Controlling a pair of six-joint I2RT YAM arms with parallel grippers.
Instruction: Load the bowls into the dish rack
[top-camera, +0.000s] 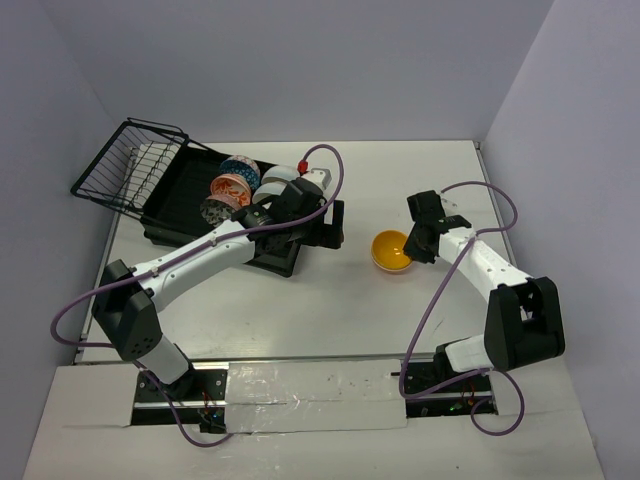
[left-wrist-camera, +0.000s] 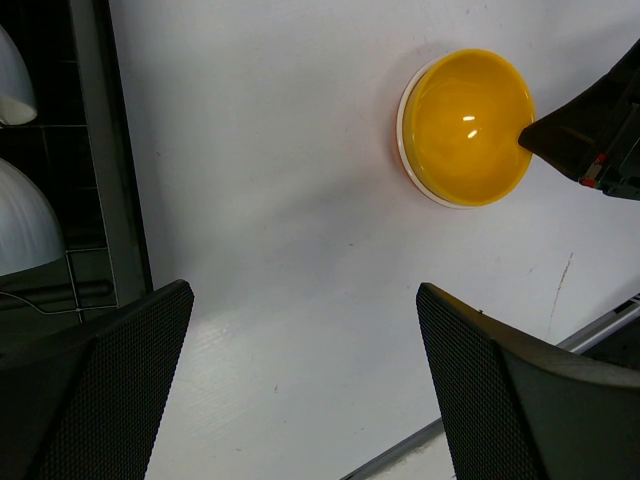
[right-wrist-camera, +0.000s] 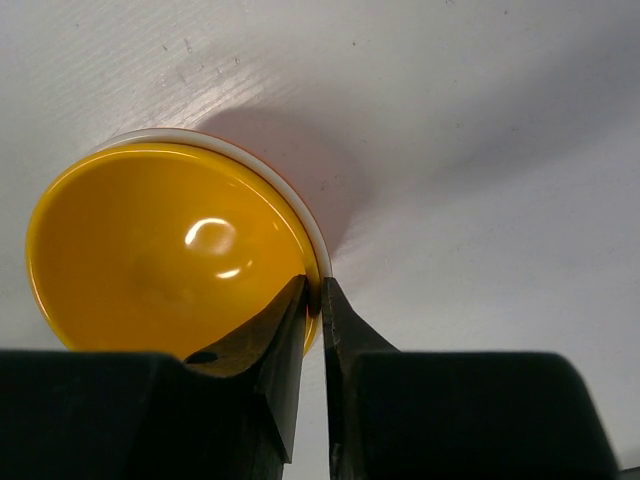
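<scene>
- Right gripper (right-wrist-camera: 313, 292) is clenched on the rim of the yellow bowl (right-wrist-camera: 160, 250), 1 finger inside and 1 outside. My read: the bowl is too wide to span, so it takes a rim pinch.
- The bowl sits mouth-up on the counter (top-camera: 330, 320), well apart from the dish rack (top-camera: 160, 232).
- Left gripper (left-wrist-camera: 303, 290) is fully released and holds nothing. It hangs over the counter just beside the rack's edge.
- About 4 bowls (top-camera: 232, 187) stand on edge in the rack.
- Left arm (top-camera: 200, 250) lies across the rack's near side. You'd likely need to route around it.
</scene>
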